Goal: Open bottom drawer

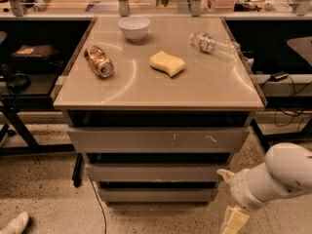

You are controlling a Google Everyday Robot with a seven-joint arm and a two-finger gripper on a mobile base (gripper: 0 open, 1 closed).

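The bottom drawer (157, 195) is the lowest and slimmest of the three grey fronts, just above the floor. It sits under the middle front (156, 172) and well under the wide top front (146, 139) that has white scratches. Its front is plain and has no handle. It looks shut, with only a dark gap above it.

The gripper (225, 200) is to the right of the bottom drawer, just beside its right end and apart from it, at about the same height. Its two pale fingers are spread wide, one above the other, and there is nothing between them.

The long axis of the bottom drawer runs left to right, so from the jaws the front lies to the left and a little further back. The robot has only this one arm. To pull the drawer, the jaws probably need to travel left and catch the upper edge of the front, at the dark gap. The line between the fingers is now nearly vertical, which seems suitable for such an edge.
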